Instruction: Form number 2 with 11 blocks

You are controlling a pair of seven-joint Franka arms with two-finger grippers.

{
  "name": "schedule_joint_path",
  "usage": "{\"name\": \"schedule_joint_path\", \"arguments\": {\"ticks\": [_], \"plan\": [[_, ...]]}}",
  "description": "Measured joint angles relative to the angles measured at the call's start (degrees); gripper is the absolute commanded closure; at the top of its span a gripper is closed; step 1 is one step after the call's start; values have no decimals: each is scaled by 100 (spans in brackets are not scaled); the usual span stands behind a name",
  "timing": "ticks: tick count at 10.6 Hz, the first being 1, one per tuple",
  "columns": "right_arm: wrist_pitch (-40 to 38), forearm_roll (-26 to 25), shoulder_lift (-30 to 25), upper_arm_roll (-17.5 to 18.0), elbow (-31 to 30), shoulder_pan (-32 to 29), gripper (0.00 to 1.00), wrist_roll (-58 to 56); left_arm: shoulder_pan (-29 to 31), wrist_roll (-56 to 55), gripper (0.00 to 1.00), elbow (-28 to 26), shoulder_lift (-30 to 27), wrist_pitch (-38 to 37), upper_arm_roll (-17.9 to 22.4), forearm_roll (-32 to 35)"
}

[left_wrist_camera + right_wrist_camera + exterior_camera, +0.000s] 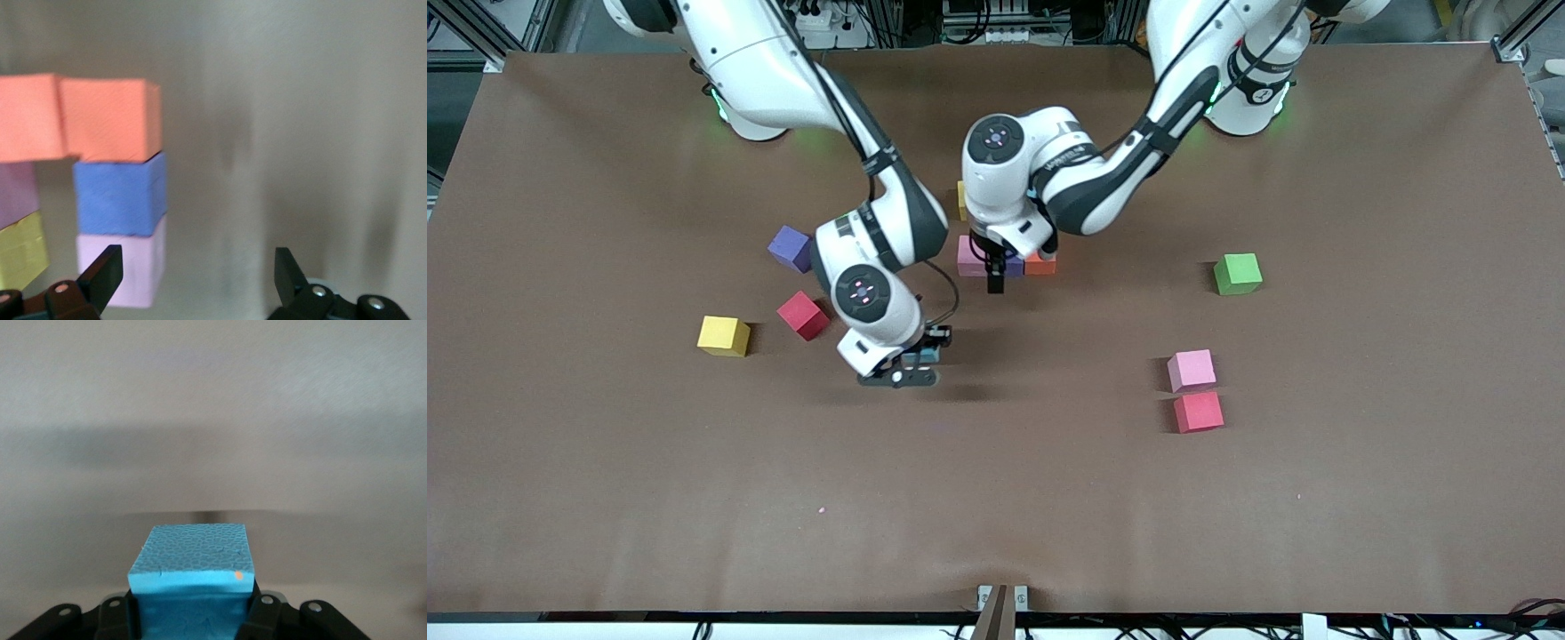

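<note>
My right gripper [914, 364] is shut on a light blue block [921, 356] and holds it over bare table near the middle; the block fills the jaws in the right wrist view [193, 570]. My left gripper [994, 277] is open and empty beside a cluster of blocks [1005, 260]. In the left wrist view the cluster shows two orange blocks [110, 120], a blue block [119, 193], a pink block [137, 267], a purple one [17, 193] and a yellow one [23, 250]. The left gripper [193, 277] hangs next to the pink block.
Loose blocks lie on the brown table [996, 498]: purple [790, 248], red [803, 315] and yellow [724, 336] toward the right arm's end; pink [1192, 370] and red [1198, 412] side by side, and a green cube [1237, 273], toward the left arm's end.
</note>
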Motion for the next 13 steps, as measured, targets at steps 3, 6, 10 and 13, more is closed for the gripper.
{"name": "schedule_joint_path", "arguments": {"ticks": [3,6,10,13], "plan": [[-5,-1,0,6,-4,456,52,461,566,945,0,0,-47,-3,5,5],[-5,-3,6,4,-38,766,52,594,1147,2141,0,1,-64,-3,8,7],[84,-3,12,6,-281,923,52,595,1897,3738,0,0,-66,-4,12,8],[264,-3,14,10,-443,1027,52,595,2238,4644,0,-8,-65,-17,27,9]]}}
